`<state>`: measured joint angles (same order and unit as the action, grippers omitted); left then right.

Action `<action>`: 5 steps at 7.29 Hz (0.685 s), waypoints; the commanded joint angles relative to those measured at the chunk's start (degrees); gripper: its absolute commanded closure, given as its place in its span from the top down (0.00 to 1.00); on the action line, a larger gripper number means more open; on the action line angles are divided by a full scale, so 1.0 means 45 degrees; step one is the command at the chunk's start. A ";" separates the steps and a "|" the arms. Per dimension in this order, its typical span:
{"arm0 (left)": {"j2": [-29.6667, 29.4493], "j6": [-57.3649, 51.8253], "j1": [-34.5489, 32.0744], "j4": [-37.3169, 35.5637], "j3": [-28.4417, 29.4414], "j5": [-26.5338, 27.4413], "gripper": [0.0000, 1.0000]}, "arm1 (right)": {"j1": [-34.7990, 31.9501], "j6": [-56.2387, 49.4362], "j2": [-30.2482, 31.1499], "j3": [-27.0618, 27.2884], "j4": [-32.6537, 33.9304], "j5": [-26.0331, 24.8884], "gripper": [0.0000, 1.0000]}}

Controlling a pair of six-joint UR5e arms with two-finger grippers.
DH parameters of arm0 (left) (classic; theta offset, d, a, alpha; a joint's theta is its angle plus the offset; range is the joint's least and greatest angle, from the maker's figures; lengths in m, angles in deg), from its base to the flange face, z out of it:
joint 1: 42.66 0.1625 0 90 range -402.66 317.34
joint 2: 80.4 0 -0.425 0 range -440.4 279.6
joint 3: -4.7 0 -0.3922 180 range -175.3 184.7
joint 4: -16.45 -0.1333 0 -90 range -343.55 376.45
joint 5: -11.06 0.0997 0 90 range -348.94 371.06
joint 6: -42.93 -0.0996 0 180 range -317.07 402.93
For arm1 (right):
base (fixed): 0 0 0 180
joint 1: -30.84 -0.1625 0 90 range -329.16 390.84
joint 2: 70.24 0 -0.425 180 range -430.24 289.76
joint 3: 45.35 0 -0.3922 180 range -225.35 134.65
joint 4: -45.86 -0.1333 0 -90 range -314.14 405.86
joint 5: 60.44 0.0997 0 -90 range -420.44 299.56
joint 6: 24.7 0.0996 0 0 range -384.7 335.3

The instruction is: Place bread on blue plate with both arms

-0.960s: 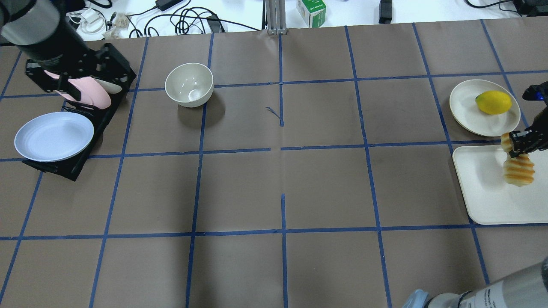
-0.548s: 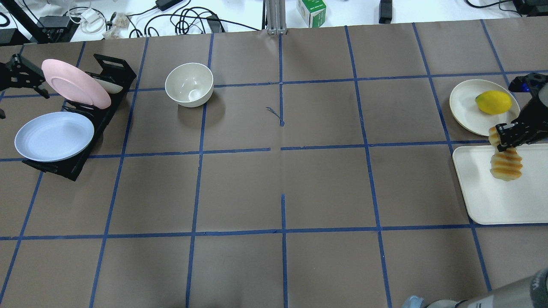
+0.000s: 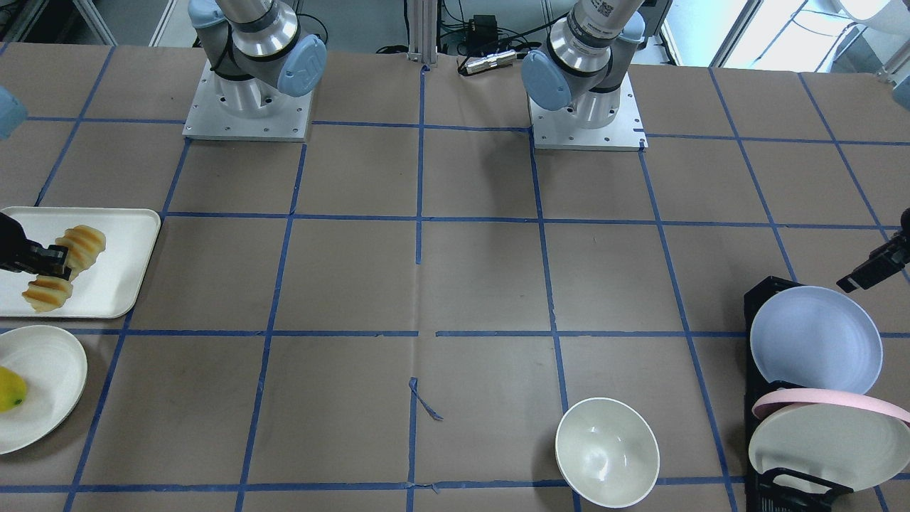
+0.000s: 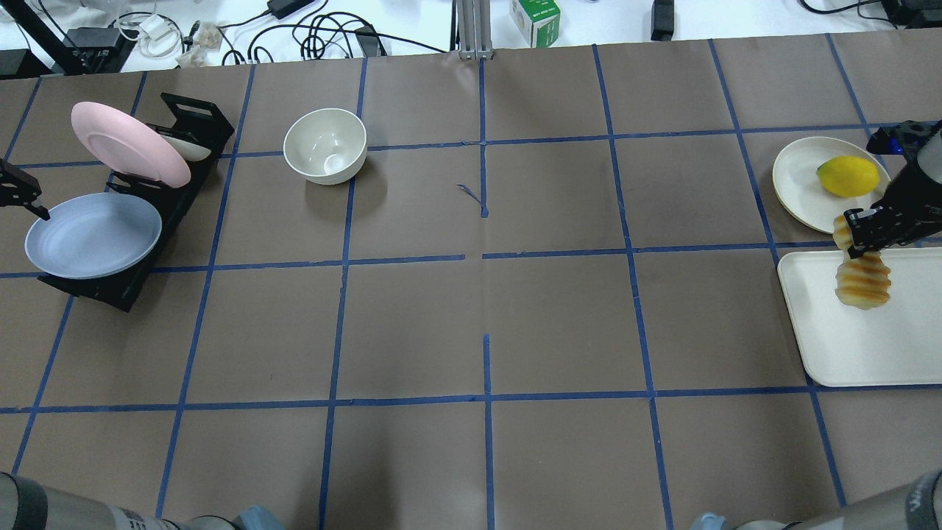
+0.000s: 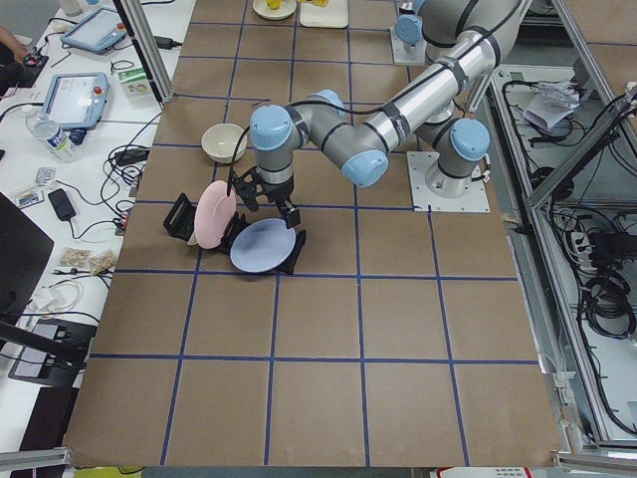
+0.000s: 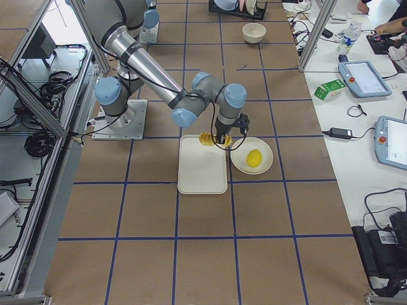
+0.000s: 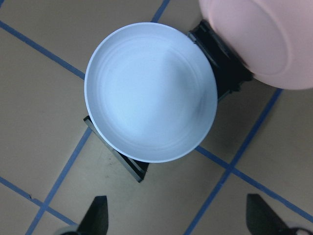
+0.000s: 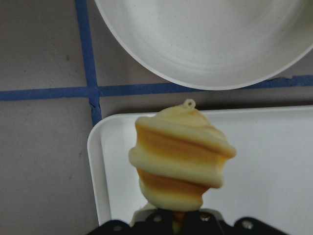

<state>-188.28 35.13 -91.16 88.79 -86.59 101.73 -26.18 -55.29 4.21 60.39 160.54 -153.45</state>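
Note:
The bread (image 4: pixel 862 281), a ridged golden and cream loaf, hangs in my right gripper (image 4: pixel 872 230), which is shut on its middle above the white tray (image 4: pixel 846 346). It also shows in the front view (image 3: pixel 84 242) and the right wrist view (image 8: pixel 178 156). The blue plate (image 4: pixel 92 235) leans in the front slot of a black rack (image 4: pixel 140 272) at the far left. My left gripper (image 4: pixel 18 193) is open and empty, just beside and above the plate's edge. In the left wrist view the plate (image 7: pixel 150 93) lies ahead of the wide-apart fingertips (image 7: pixel 98 215).
A pink plate (image 4: pixel 129 143) and a cream plate (image 4: pixel 185 149) stand in the rack behind the blue one. A white bowl (image 4: pixel 325 145) stands right of the rack. A cream plate (image 4: pixel 802 184) with a yellow fruit (image 4: pixel 848 176) sits beyond the tray.
My left arm has swung off the rack to the view's left edge, uncovering the pink plate. My right gripper has carried the bread a little left and toward the far side.

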 commanded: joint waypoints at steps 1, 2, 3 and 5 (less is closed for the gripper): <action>-0.0943 -0.0162 0.0326 -0.0700 -0.0005 0.0008 1.00 | -0.0684 0.0563 0.0578 -0.0062 -0.0520 -0.0016 0.00; -0.1334 -0.0143 0.0443 -0.1322 -0.0005 0.0008 0.96 | -0.1017 0.1129 0.0931 -0.0081 -0.0834 0.0003 0.00; -0.1647 -0.0123 0.0618 -0.1676 0.0014 0.0008 0.94 | -0.1426 0.1173 0.0992 -0.0101 -0.1011 -0.0016 0.00; -0.2040 -0.0045 0.0640 -0.2341 0.0034 -0.0069 0.73 | -0.1567 0.1503 0.1090 -0.0140 -0.1110 0.0004 0.00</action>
<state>-196.39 34.69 -88.42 79.89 -86.51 101.64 -32.69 -49.57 8.70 59.91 156.02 -153.45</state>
